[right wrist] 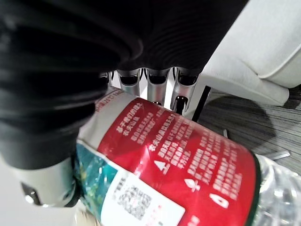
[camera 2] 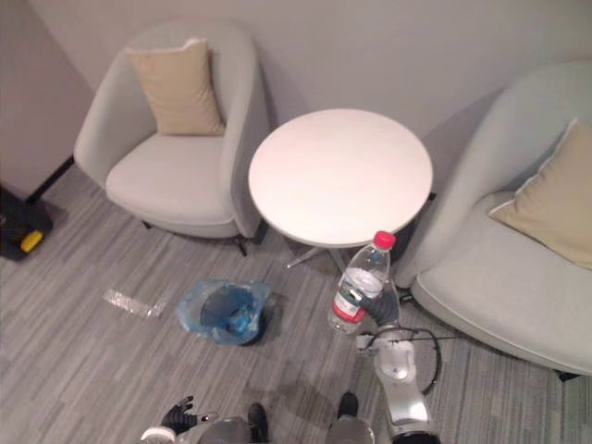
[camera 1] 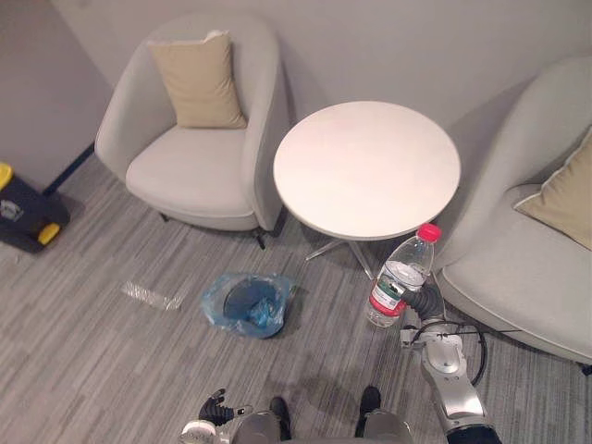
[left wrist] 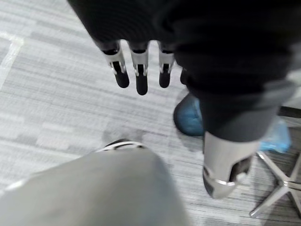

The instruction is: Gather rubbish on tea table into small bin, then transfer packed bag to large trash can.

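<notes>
A clear plastic bottle [camera 1: 400, 277] with a pink cap and a red label is held in the air just off the round white tea table's [camera 1: 366, 168] near edge. My right hand [camera 1: 421, 301] is shut on its lower part; in the right wrist view the fingers [right wrist: 155, 87] curl round the label of the bottle [right wrist: 178, 165]. The small bin [camera 1: 248, 302], lined with a blue bag, stands on the floor to the left of the bottle. My left hand [camera 1: 215, 408] hangs low at the bottom edge, its fingers [left wrist: 138, 70] straight and holding nothing.
A grey armchair with a tan cushion [camera 1: 196, 111] stands at the left of the table, another [camera 1: 536, 250] at the right. A strip of clear plastic [camera 1: 152, 295] lies on the carpet left of the bin. A black and yellow trash can sits at the far left.
</notes>
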Available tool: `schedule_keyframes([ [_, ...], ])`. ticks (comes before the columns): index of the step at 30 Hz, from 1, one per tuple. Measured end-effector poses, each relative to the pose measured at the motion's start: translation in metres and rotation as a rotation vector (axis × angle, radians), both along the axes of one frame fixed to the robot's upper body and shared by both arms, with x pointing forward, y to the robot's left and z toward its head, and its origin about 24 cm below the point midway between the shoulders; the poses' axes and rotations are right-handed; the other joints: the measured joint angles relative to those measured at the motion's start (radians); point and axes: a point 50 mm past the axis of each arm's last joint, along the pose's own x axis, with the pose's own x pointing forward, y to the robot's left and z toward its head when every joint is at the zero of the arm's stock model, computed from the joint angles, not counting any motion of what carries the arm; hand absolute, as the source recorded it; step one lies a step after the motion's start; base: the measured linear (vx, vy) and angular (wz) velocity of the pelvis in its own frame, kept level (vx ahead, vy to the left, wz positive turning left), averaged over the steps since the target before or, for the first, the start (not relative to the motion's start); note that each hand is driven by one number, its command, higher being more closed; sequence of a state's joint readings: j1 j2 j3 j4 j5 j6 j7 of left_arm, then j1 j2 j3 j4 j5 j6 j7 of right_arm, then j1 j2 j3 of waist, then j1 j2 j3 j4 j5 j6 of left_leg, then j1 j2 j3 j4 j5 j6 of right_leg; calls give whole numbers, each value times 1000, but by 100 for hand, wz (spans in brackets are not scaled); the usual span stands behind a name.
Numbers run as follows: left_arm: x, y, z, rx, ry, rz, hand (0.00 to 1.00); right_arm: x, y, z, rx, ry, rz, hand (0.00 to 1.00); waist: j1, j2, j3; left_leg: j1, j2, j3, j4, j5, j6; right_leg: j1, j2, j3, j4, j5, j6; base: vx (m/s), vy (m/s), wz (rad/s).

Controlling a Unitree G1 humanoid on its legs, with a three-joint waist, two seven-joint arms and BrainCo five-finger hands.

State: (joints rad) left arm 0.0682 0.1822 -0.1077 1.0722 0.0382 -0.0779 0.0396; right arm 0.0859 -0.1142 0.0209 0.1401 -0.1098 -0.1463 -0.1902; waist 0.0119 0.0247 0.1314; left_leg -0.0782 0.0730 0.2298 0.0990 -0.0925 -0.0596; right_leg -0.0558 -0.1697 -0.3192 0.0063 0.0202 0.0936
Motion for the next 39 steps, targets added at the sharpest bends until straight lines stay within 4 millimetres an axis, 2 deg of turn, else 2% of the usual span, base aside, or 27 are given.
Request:
schedule_keyframes([
  [2,-3,-1,-1,1,8,-8,0,1,5,0,7,0,19,100,1,-1,-14,25,-30,-18,-21,5,14,31,-20,4,-17,6,12,-15,138,20],
  [5,-3,-3,-1,5,11,-25,0,1,7,-2,8,7,23,100,2,7,-19,26,-43,-27,-41,11,23,32,-27,6,-19,-1,17,-21,66,16],
  [9,-7,-2,-2,9,21,-27,0,-2,5,-17,5,75,19,100,15,11,-22,24,-50,-43,-50,13,27,32,-24,5,-24,-12,26,31,3,5],
  [12,-7,-2,-2,20,18,-19,0,-4,7,-21,-2,96,29,100,20,11,-21,-1,-47,-50,15,-39,28,-7,-46,5,99,-98,45,82,10,14],
  [13,-8,-1,-2,23,17,-15,0,-4,7,-21,-11,97,35,100,21,7,-21,-22,-50,-59,80,-76,32,-32,-71,6,201,-134,53,159,35,27],
  [15,-8,-1,-2,25,17,-14,0,-4,6,-21,-15,98,36,100,18,3,-13,-25,-54,-88,116,-105,35,-52,-86,31,298,-146,57,169,56,43],
  [16,-9,0,-2,27,19,-9,0,-3,7,-21,-14,98,37,100,18,9,-16,-18,-58,-115,119,-111,38,-91,-91,84,412,-145,56,145,67,46],
  [17,-9,0,-2,26,17,-5,0,-3,7,-21,-15,97,38,100,17,7,-15,-14,-59,-126,117,-112,40,-107,-92,102,453,-142,50,252,45,62],
  [18,-8,0,-1,28,11,-1,0,-1,7,-21,-16,98,39,100,8,5,-5,7,-51,-164,113,-112,42,-169,-80,160,563,-172,17,222,-71,78],
  [19,-9,3,-1,38,14,11,0,0,14,-23,-13,106,70,100,-4,0,0,9,-38,-200,113,-115,45,-188,-13,210,541,-230,12,258,-98,96],
  [21,-6,4,-1,36,4,32,0,0,16,-23,-13,111,86,100,-7,-2,2,13,-28,-254,103,-115,44,-216,81,250,460,-241,-8,160,-136,78],
  [22,-6,4,-1,35,4,34,0,0,16,-23,-13,111,84,100,-9,-3,2,15,-28,-264,99,-114,43,-221,97,256,431,-234,-12,175,-166,84],
  [23,-6,6,0,39,3,35,0,0,14,-24,-14,112,78,100,-15,-17,-3,19,-50,-295,97,-119,31,-210,118,286,302,-144,-44,154,-141,84],
  [24,-4,3,-1,33,5,37,0,0,8,-23,-29,113,67,100,-21,1,5,31,-43,-319,101,-125,20,-186,121,266,304,-128,-75,211,-143,79],
  [26,-4,-8,-3,0,2,59,0,1,1,-21,-61,109,67,100,-9,53,4,25,-15,-323,89,-121,-3,-168,133,225,282,-125,-76,248,-105,41],
  [27,-4,-8,-3,-2,1,65,0,1,0,-21,-60,109,67,100,-9,58,2,24,-11,-322,85,-118,-7,-167,135,220,280,-125,-76,175,-75,29],
  [29,-4,-6,-3,2,-1,75,0,-1,-2,-22,-51,115,48,100,-13,51,7,23,4,-319,91,-106,-28,-127,141,188,249,-125,-76,112,-66,46],
  [32,0,-2,0,9,-22,81,0,-1,-4,-21,-48,107,36,100,-8,23,19,-14,4,-263,226,-106,-29,-57,134,165,196,-124,-79,72,-30,41],
  [34,4,2,2,14,-45,99,0,3,-3,-17,-48,88,41,100,9,10,30,-80,9,-181,358,-102,-37,-12,118,158,145,-116,-90,37,35,19],
  [35,4,2,2,15,-44,100,0,3,-2,-16,-48,87,42,100,12,9,31,-85,9,-171,368,-104,-39,-8,113,158,140,-115,-91,11,85,12],
  [36,3,2,2,14,-43,102,0,4,-1,-16,-47,84,47,100,16,9,33,-90,32,-125,363,-135,-25,-2,110,155,133,-114,-92,-6,104,16],
  [37,4,0,2,11,-44,98,0,4,-1,-15,-52,83,52,100,16,19,37,-92,64,-103,302,-131,-25,5,108,148,131,-114,-87,-7,141,16],
  [38,4,-1,2,9,-43,97,0,4,-1,-15,-54,83,52,100,16,24,36,-90,70,-102,266,-116,-24,5,108,146,131,-114,-80,6,171,12],
  [39,5,-4,1,2,-44,95,0,6,-3,-13,-64,76,54,100,16,44,39,-74,77,-111,178,-65,-58,6,112,150,132,-116,-60,19,188,1],
])
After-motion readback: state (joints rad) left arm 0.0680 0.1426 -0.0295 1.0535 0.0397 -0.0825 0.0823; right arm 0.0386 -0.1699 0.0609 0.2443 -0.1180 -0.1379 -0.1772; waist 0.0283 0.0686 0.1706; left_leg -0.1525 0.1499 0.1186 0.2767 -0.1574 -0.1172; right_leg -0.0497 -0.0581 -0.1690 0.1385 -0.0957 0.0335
